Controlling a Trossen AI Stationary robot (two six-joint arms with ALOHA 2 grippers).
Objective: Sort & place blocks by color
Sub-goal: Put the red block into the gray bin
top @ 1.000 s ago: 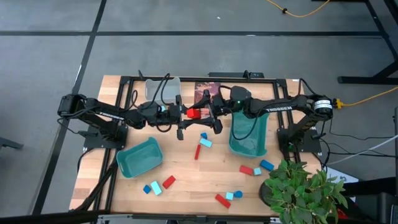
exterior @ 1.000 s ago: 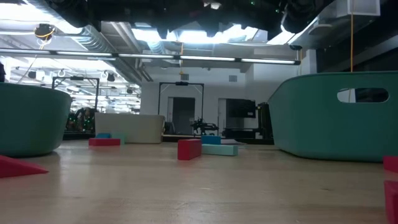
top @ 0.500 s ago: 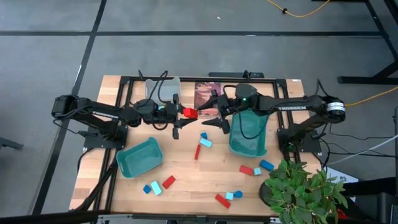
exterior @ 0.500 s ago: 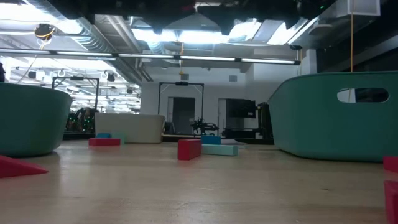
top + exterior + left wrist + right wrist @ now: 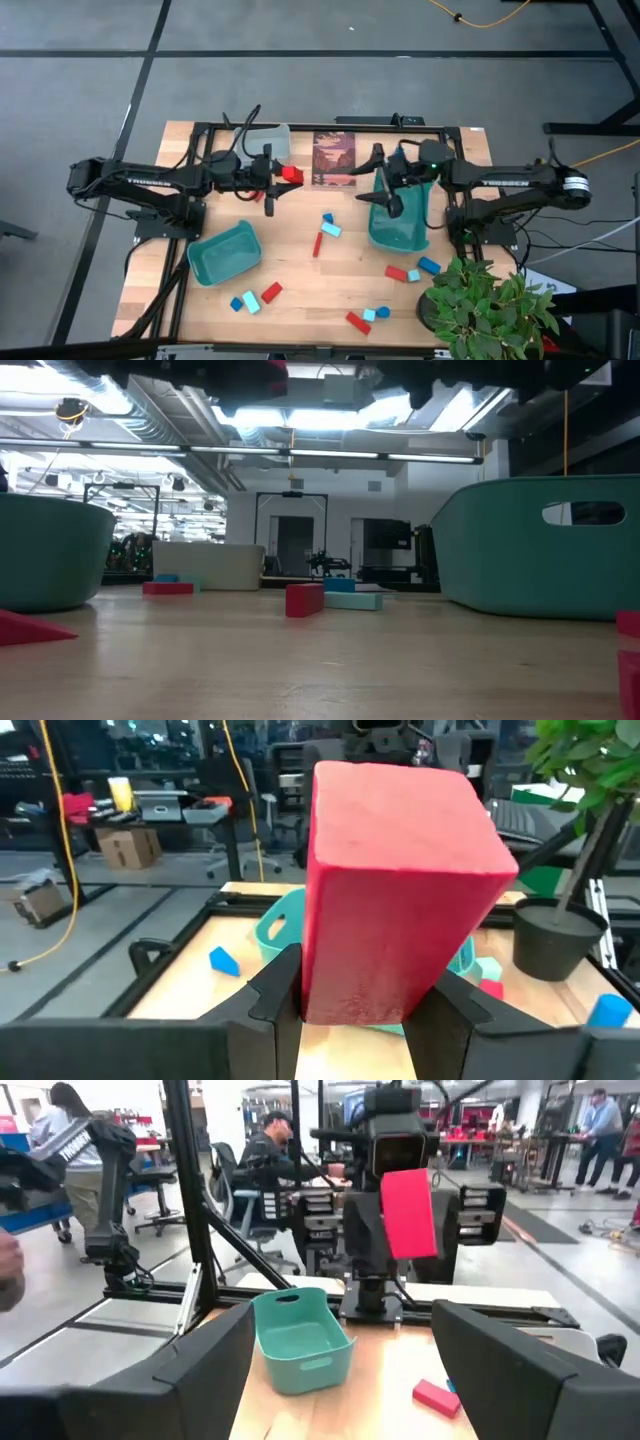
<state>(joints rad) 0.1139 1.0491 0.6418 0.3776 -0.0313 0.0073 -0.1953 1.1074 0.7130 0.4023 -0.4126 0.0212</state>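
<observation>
The left gripper (image 5: 280,180) is clamped on a smooth, matte red rectangular block (image 5: 291,174), which it holds in the air just beside the pale grey plastic bin (image 5: 262,139), at that bin's corner nearest the table's middle. In the left wrist view the block (image 5: 395,870) stands upright between the two dark fingers (image 5: 272,988), its flat faces square-edged. The right gripper (image 5: 383,188) hangs with its jaws spread wide and nothing between them, over the inner rim of the tall teal plastic bin (image 5: 412,232) well to the grey bin's right. The dark picture card (image 5: 334,158) lies flat just right of the grey bin.

The other blocks (image 5: 325,230), small red, dark blue and light cyan bars and cubes, lie loose on the pale wooden table (image 5: 300,268), most of them nearer the front edge than the grey bin; a second, rounded teal bin (image 5: 224,253) sits tilted below it. Bare wood shows between the grey bin and the scattered pieces. A leafy green potted plant (image 5: 490,305) crowds the front right corner.
</observation>
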